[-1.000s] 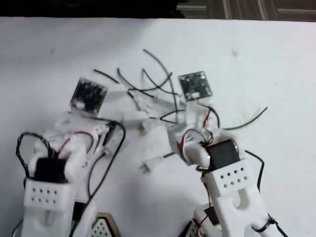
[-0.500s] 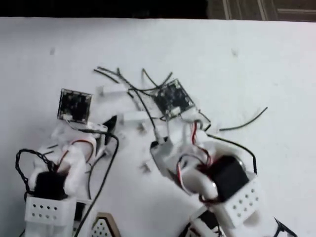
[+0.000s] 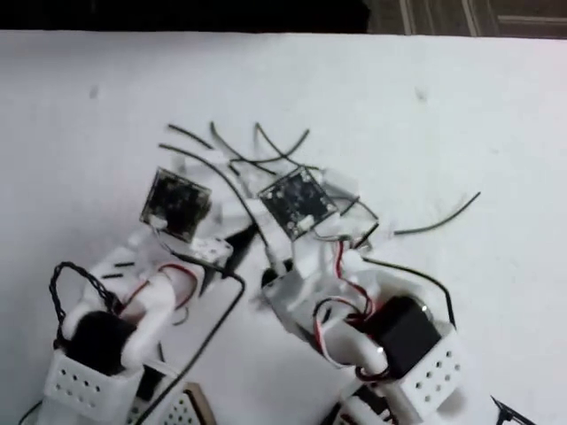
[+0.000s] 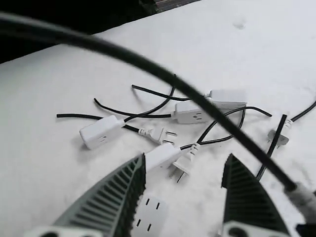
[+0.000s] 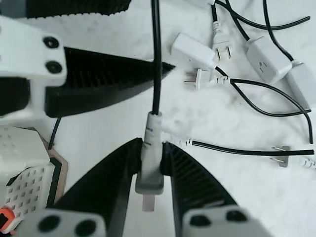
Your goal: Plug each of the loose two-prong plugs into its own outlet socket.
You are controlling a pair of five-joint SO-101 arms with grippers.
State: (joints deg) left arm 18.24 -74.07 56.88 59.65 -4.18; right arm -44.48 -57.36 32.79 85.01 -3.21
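Firmly, right jaws clamp a plug (image 5: 148, 167), left jaws gape above a socket (image 4: 147, 216).

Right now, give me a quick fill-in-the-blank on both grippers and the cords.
1. The right gripper has its jaws shut on a white ____.
2. The left gripper has its jaws wide ____.
3. The loose cords lying on the white table are ____.
Missing words: plug; open; black.
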